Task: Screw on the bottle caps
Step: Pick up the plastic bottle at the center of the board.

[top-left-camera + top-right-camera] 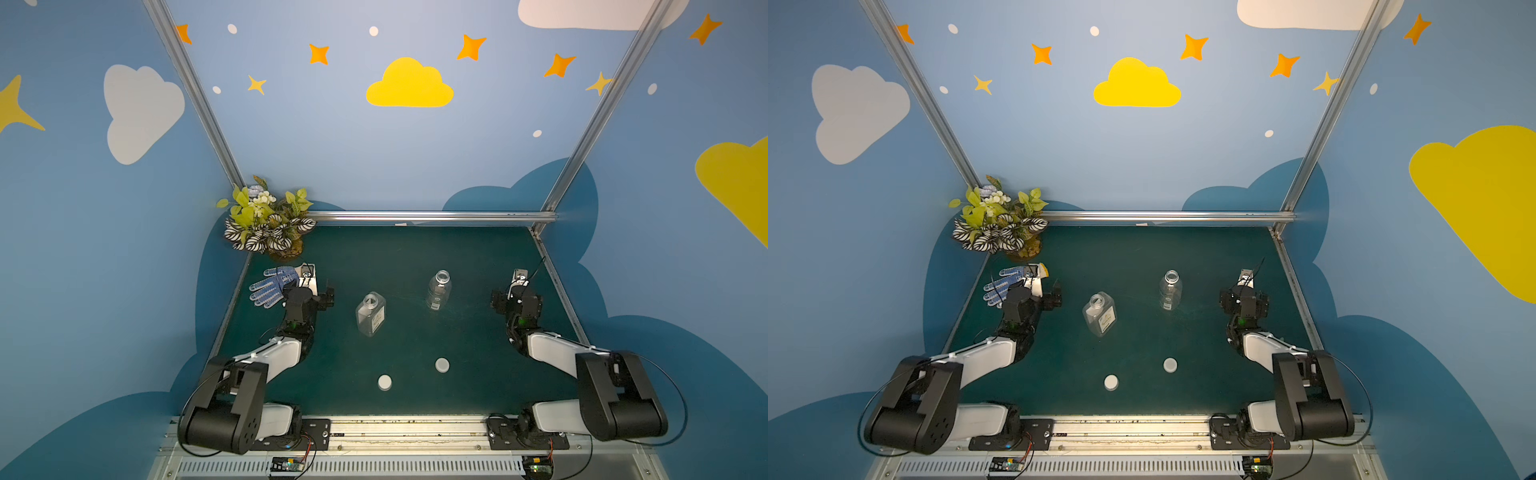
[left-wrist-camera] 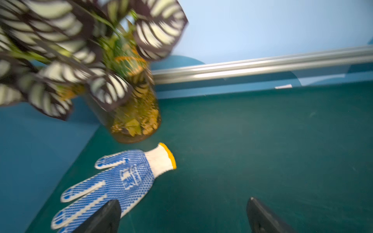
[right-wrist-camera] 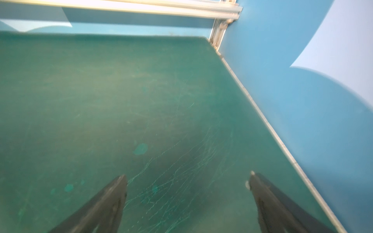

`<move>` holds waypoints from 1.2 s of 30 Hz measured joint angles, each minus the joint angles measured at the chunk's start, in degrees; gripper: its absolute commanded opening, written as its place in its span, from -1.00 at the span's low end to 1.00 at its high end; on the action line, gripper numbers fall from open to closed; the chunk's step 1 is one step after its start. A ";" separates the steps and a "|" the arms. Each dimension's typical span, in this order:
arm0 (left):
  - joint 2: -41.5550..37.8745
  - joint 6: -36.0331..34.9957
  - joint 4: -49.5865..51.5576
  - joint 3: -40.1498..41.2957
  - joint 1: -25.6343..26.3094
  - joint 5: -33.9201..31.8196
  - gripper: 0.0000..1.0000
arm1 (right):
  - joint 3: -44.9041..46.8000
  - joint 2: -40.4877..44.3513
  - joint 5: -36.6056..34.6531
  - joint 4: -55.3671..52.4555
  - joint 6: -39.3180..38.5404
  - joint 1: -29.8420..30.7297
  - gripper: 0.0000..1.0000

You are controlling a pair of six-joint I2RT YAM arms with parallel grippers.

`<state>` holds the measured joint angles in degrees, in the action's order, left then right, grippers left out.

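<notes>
Two open clear bottles stand upright on the green mat. The flat-sided labelled bottle (image 1: 370, 313) (image 1: 1099, 313) is left of centre and the round bottle (image 1: 439, 289) (image 1: 1170, 289) is behind and to its right. Two white bottle caps (image 1: 385, 382) (image 1: 442, 365) lie loose nearer the front, also seen in a top view (image 1: 1111, 382) (image 1: 1170, 365). My left gripper (image 1: 309, 286) (image 2: 183, 200) hangs open at the left, apart from the flat-sided bottle, with nothing between its fingers. My right gripper (image 1: 517, 291) (image 3: 187, 174) is open and empty over bare mat at the right.
A blue-dotted work glove (image 1: 272, 286) (image 2: 121, 181) lies at the mat's left edge, partly under the left gripper. A potted plant (image 1: 266, 220) (image 2: 139, 117) fills the back left corner. Metal rails (image 1: 432, 216) and blue walls border the mat.
</notes>
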<state>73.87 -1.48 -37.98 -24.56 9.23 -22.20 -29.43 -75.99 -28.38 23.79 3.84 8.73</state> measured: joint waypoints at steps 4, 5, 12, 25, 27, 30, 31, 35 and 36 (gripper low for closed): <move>-8.02 3.48 10.93 -5.29 2.54 -6.67 1.00 | -15.39 4.04 -0.33 -18.29 8.24 -0.44 0.96; -9.73 3.98 13.33 -6.97 3.30 -7.52 1.00 | -18.53 4.61 0.13 -21.73 9.66 -0.50 0.96; -16.76 5.84 29.33 -20.26 8.98 -5.42 1.00 | -29.18 6.97 13.27 -42.84 15.32 -0.28 0.96; -17.88 2.43 46.31 -29.55 27.36 9.75 1.00 | -25.90 20.09 31.08 -51.12 17.40 8.92 0.96; -16.37 1.92 47.15 -29.99 31.15 10.21 1.00 | -24.00 21.57 32.09 -51.56 18.05 9.29 0.96; -14.27 1.92 47.78 -29.57 35.17 11.02 1.00 | -20.57 23.89 33.33 -52.15 19.17 9.51 0.96; -13.55 1.95 47.60 -29.22 36.20 11.23 1.00 | -19.74 24.52 33.62 -52.39 19.50 9.53 0.96; -8.63 1.97 45.07 -27.76 40.35 12.22 1.00 | -16.48 28.30 34.07 -53.40 20.85 9.55 0.97; -6.60 1.97 43.65 -27.50 41.40 12.66 1.00 | -15.78 29.49 34.07 -53.48 21.18 9.55 0.96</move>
<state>67.26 0.49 5.67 -52.05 50.63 -9.54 -45.21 -46.50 5.69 -29.69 25.02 18.28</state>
